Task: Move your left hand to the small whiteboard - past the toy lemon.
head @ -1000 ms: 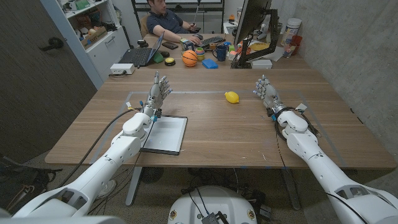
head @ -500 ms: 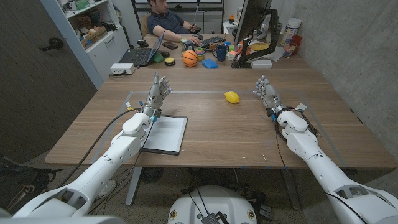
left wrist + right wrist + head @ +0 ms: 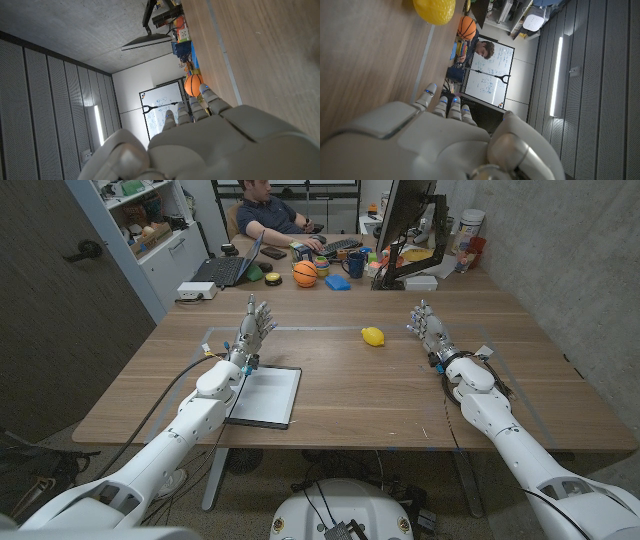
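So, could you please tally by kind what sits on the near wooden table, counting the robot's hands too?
Toy lemon: 1
Small whiteboard: 1
Robot hands, left hand and right hand: 2
Total: 4
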Controlling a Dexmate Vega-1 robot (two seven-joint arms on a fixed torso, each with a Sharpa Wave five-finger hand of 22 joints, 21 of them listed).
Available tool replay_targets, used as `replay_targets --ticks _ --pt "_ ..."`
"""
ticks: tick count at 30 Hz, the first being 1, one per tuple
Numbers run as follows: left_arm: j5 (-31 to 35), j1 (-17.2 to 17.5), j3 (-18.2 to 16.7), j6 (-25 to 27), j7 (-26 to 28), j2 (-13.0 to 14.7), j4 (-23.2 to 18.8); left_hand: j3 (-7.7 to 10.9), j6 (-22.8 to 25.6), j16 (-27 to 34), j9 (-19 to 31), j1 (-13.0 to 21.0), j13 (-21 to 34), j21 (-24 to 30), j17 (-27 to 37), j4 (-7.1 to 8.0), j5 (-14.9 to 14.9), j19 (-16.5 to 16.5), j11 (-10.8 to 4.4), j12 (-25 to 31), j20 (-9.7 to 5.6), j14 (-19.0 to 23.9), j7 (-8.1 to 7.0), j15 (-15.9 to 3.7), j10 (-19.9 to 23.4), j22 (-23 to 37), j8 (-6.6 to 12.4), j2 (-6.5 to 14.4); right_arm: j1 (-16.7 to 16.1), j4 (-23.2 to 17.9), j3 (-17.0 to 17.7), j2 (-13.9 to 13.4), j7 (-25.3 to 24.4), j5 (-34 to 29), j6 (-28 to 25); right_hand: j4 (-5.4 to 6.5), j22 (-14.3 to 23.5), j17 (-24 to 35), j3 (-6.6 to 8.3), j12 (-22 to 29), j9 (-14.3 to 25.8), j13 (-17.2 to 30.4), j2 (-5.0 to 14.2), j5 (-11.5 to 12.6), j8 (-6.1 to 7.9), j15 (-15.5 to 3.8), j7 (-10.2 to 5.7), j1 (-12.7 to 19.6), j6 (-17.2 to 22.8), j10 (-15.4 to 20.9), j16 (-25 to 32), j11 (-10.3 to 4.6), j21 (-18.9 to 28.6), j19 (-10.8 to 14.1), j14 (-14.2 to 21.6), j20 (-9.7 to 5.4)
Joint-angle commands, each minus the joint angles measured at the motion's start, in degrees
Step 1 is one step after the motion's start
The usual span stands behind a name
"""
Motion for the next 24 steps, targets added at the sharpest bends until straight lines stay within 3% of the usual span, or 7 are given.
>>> replay_targets --ticks 1,24 --pt "-0.09 0.13 -0.16 -0.17 0.16 -0.1 0.17 -0.41 -0.24 0.17 0.3 -0.28 0.21 -0.07 0.28 0.05 0.34 0.48 -0.3 0.33 -0.11 -0.26 -0.15 -0.04 -0.32 0.13 0.3 1.03 0.69 0.88 -0.26 0.14 0.53 -0.18 0.22 0.25 0.11 0.19 -0.12 0.13 0.17 0.26 0.57 0.28 0.4 0.2 -0.06 -0.34 -0.28 -0.12 -0.03 0.07 -0.09 0.25 0.02 0.14" --pt "0.22 -0.52 0.07 0.07 0.11 -0.21 0.59 -0.67 -0.31 0.14 0.29 -0.25 0.21 -0.36 0.27 0.01 0.45 0.61 0.0 0.27 -0.07 -0.31 -0.11 0.17 -0.51 0.14 0.28 1.02 1.26 2.03 -0.14 0.49 0.77 0.0 0.64 0.25 0.12 0.19 -0.15 0.11 0.17 0.26 0.53 0.29 0.4 0.17 0.01 -0.49 -0.29 -0.1 -0.16 0.03 -0.4 0.38 0.06 0.17"
